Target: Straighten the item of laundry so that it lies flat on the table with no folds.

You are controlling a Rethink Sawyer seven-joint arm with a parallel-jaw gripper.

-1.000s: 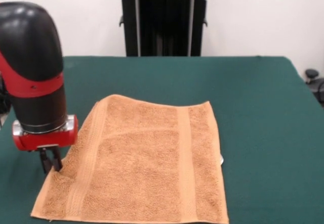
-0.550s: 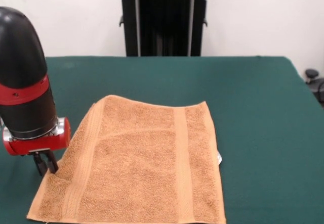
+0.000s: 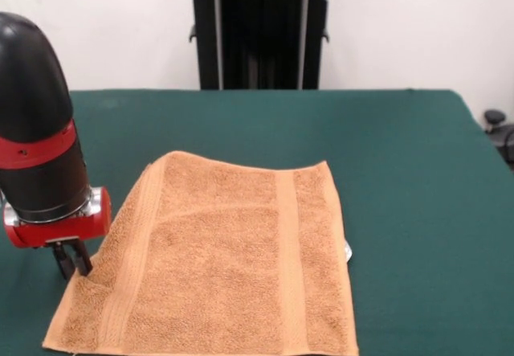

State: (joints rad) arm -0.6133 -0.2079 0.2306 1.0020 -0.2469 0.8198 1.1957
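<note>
The small orange-tan terry-cloth towel (image 3: 217,259) lies spread on the large table covered in dark green felt-like cloth (image 3: 418,179), in the near-left part of the front view, its near edge at or just past the bottom of the picture. Two flat woven bands run from the far edge toward the near edge, one close to the left side and one right of centre, so the towel's banded axis points roughly away from the camera. The far-left corner looks rounded and the left edge slants outward toward the near side, which suggests some cloth there is not fully squared out; the rest appears flat.

The red and black arm's gripper (image 3: 71,261) stands at the towel's left edge, about midway along it, with the towel lying to its right in this view. Its dark fingers (image 3: 79,257) sit close together right at the cloth's border and pinch the edge. The coming move likely turns on letting go of that left border, already drawn outward, away from the towel's middle.
</note>
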